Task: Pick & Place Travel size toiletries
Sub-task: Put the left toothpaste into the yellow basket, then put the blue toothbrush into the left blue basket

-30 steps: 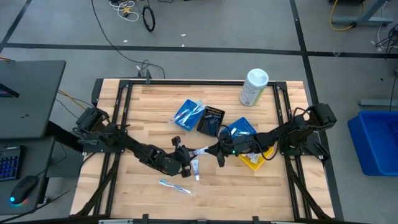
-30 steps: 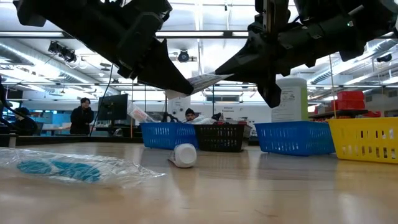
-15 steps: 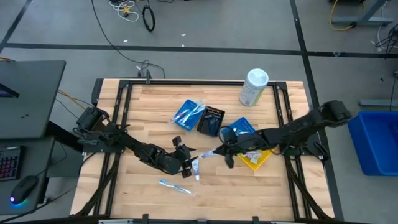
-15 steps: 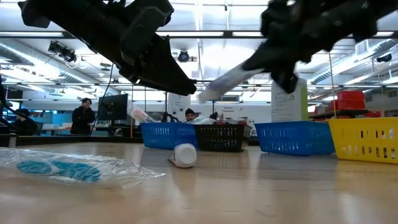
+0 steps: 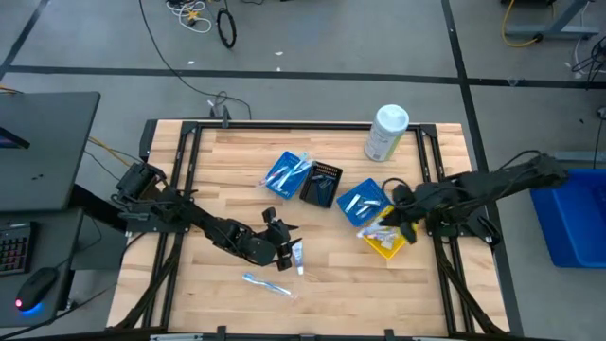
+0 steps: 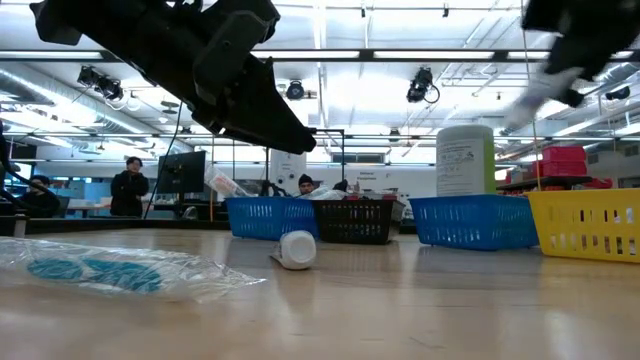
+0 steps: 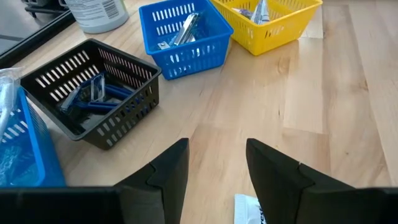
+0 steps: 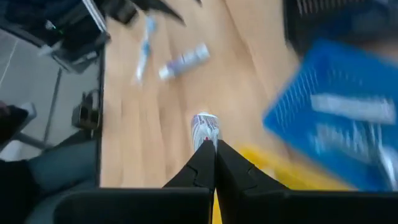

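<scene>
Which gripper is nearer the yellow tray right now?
Right. The right gripper is over the yellow tray, holding a tube; the left gripper sits mid-table, well away.

Bare wood lies open along the table (image 5: 227, 156) from 4 to 5 o'clock. At centre, the trays crowd together: blue tray (image 5: 287, 172), black tray (image 5: 322, 184), second blue tray (image 5: 363, 201), yellow tray (image 5: 390, 242). The canister (image 5: 385, 133) blocks 1 o'clock. A tube (image 5: 297, 254) and bagged toothbrush (image 5: 268, 283) lie at 6.
</scene>
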You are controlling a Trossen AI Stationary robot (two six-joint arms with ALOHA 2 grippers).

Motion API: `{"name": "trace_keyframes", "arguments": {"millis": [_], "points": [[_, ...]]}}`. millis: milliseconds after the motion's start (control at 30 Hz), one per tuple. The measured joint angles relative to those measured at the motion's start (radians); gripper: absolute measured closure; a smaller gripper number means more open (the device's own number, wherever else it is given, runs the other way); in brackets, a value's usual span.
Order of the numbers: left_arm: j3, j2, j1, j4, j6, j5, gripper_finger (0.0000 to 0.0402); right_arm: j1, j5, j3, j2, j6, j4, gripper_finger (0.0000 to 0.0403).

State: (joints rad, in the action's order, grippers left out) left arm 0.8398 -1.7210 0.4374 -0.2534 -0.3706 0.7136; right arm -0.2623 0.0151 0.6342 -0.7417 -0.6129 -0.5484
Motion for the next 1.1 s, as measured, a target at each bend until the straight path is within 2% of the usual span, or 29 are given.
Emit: {"name": "trace_keyframes", "arguments": {"millis": [167, 300, 400, 567, 633, 933, 1100], "points": [[0.0, 0.0, -0.002, 0.0, 0.01, 0.0, 0.0232, 0.0, -0.027, 0.0, 0.097, -0.2, -0.273, 0.0398], [0.0, 0.0, -0.002, 0.0, 0.01, 0.0, 0.0232, 0.0, -0.002, -0.015, 0.089, -0.243, -0.394, 0.0398], [0.0, 0.0, -0.002, 0.0, 0.009, 0.0, 0.0232, 0.0, 0.017, -0.072, 0.074, -0.244, -0.351, 0.0398], [0.0, 0.0, -0.002, 0.0, 0.008, 0.004, 0.0232, 0.0, 0.017, -0.186, 0.055, -0.268, -0.147, 0.0394], [0.0, 0.0, -0.002, 0.0, 0.008, 0.004, 0.0232, 0.001, 0.016, -0.208, 0.049, -0.289, -0.14, 0.0386], [0.0, 0.0, -0.002, 0.0, 0.008, 0.004, 0.0232, 0.001, 0.018, -0.216, 0.05, -0.286, -0.129, 0.0323], [0.0, 0.0, -0.002, 0.0, 0.008, 0.004, 0.0232, 0.001, 0.042, -0.199, 0.05, -0.176, -0.099, 0.0301]]}}
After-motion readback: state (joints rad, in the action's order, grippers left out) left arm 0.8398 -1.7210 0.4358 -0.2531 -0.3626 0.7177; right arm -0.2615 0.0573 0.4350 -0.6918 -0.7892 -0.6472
